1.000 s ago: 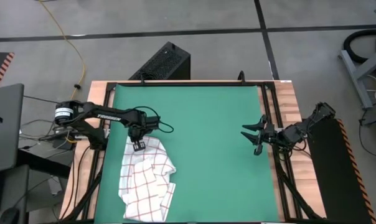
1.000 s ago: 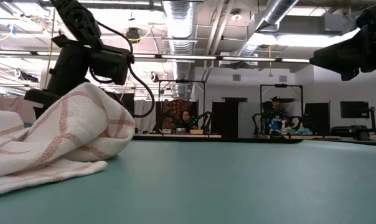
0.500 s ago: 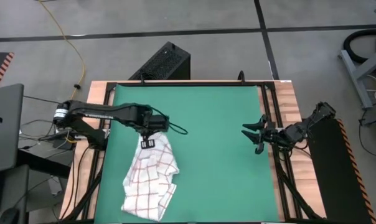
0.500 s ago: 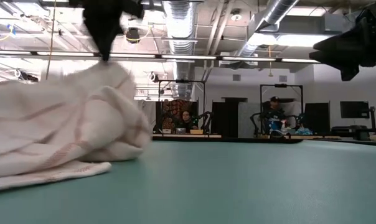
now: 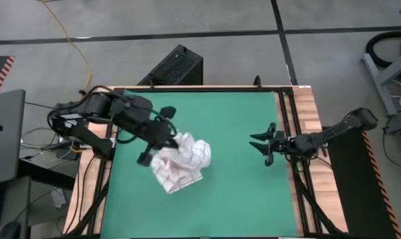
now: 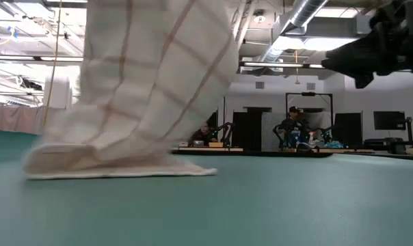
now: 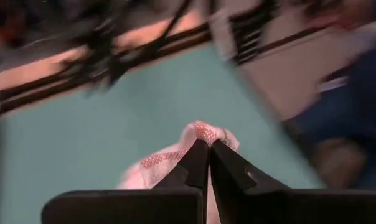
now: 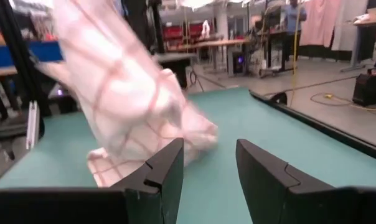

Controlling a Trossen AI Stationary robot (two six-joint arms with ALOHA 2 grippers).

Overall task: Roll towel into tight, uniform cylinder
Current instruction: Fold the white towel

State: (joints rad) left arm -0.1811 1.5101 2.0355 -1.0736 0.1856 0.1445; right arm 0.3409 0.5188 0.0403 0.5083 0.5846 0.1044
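The towel [image 5: 184, 159], white with red-brown checks, hangs in a bunch over the left half of the green mat [image 5: 240, 192]. In the low view its lower end [image 6: 117, 164] lies on the mat and its top runs out of the picture. My left gripper [image 5: 174, 138] is shut on the towel's top, high above the mat. My right gripper [image 5: 263, 143] stands open by the mat's right edge, pointing level at the towel [image 8: 132, 93], with nothing between its fingers. My left gripper pinches a bunched bit of the towel's top [image 7: 203, 132] between its two shut fingers, which slant downward from the table's left. One layer or several, I cannot tell. The towel hangs below the fingers, loosely gathered, with its lower end [image 6: 117, 164] on the mat.
Black rails [image 5: 287, 133] frame the mat on the wooden table. A black box [image 5: 177, 66] stands on the floor beyond the far edge. Free mat lies between the towel and my right gripper. People sit at benches far behind the table [image 6: 299, 126].
My left gripper has risen high and gone toward the table's middle, staying shut on the towel. The towel, which lay crumpled at the near left, has been drawn up into a hanging bunch; only its lower end stays on the mat. My right gripper has moved slightly toward the towel.
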